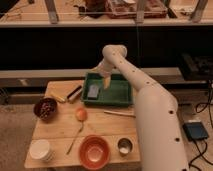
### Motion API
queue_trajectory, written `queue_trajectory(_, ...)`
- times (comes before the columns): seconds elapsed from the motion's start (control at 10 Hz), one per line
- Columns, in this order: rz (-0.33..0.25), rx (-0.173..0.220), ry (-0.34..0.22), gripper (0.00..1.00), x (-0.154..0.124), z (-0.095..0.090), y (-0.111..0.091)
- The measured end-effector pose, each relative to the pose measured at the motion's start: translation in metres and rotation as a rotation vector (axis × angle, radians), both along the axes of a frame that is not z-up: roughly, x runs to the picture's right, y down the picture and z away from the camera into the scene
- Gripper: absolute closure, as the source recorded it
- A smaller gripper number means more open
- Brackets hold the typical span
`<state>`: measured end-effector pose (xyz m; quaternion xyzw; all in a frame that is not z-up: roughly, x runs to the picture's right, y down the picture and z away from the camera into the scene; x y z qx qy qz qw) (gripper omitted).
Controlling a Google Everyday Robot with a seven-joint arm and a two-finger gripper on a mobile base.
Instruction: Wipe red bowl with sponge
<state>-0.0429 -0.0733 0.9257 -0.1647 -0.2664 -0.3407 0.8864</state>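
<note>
Only one sponge (pixel 93 90); tool (pixel 106 81) over tray (pixel 119 94), jaws apart.

Arm (pixel 143 94) stretched forward — claw (pixel 106 83) pointing down, spread

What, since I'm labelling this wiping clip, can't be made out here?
Camera view:
- Gripper over the green tray, beside the sponge: contact between them too small to tell.
- Red bowl: any dirt inside is blurred.
- Table right end: hidden behind the arm.
- Arm's base: cut off by the bottom edge.
</note>
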Motion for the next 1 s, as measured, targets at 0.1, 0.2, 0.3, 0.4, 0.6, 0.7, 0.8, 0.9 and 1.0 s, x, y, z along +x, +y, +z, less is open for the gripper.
queue_trajectory(0.1,-0.115,0.009,-0.023,0.20,-0.004,-0.001,0.001)
queue_trajectory(0.2,-0.213,0.017,-0.045,0.20,-0.008,-0.002,0.001)
queue_trajectory(0.3,-0.335,0.024,-0.068,0.20,-0.014,-0.002,0.006)
queue_trajectory(0.4,-0.406,0.032,-0.060,0.20,-0.011,-0.003,0.010)
queue_trajectory(0.6,-0.436,0.056,-0.061,0.20,-0.002,-0.004,0.017)
queue_trajectory(0.7,-0.439,0.067,-0.062,0.20,0.007,-0.005,0.023)
queue_trajectory(0.8,-0.440,0.070,-0.070,0.20,0.010,-0.004,0.031)
queue_trajectory(0.9,-0.440,0.068,-0.070,0.20,0.014,-0.001,0.037)
queue_trajectory(1.0,-0.442,0.063,-0.075,0.20,0.014,0.003,0.042)
